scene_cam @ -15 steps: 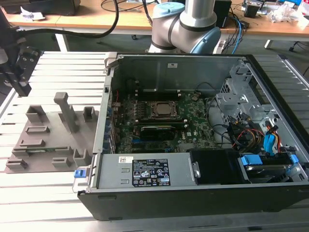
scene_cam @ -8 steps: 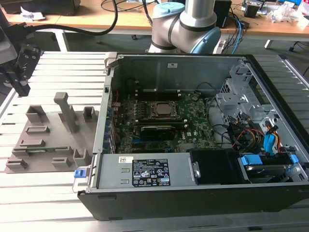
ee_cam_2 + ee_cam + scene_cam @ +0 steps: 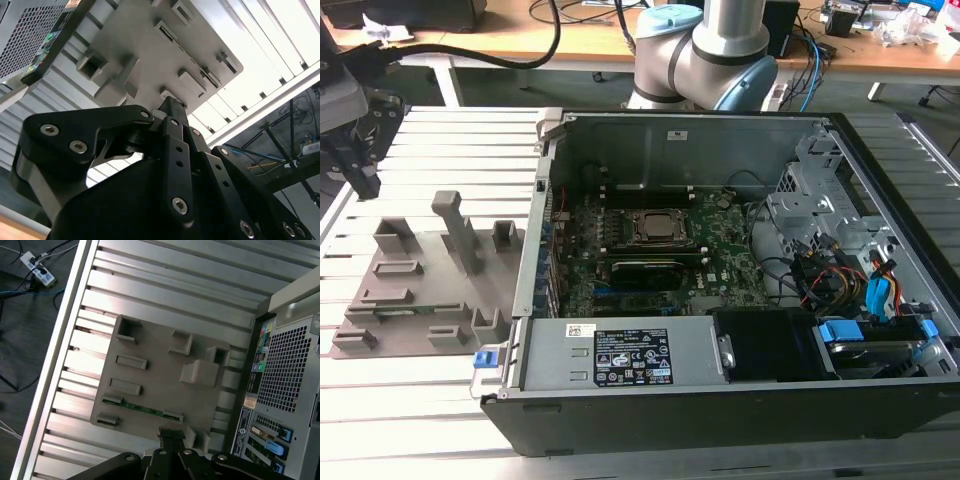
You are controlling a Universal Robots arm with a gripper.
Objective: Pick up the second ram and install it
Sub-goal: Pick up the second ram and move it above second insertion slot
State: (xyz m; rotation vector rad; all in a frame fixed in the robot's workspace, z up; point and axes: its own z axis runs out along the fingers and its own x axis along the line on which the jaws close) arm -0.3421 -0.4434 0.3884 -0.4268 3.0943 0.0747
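Fixture plate (image 3: pixel 425 290) on table (image 3: pixel 410 400), exterior view's left of computer case (image 3: pixel 720 410) — second ram (image 3: pixel 142 409) in plate's slot.

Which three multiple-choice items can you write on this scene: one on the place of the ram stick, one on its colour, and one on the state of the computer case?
1. Where does the second ram lie?
A. On the grey fixture plate
B. On the floor
C. On top of the power supply

2. What colour is its board?
A. Red
B. Green
C. White

3. How is the computer case?
A. Shut, with its side panel on
B. Open, with the motherboard showing
C. Standing upright and wrapped in foil

Key:
1 A: in the first wrist view the stick sits between two holders on the grey fixture plate.
2 B: the thin stick shows green against the grey.
3 B: in the exterior view the case lies open and the board inside can be seen.
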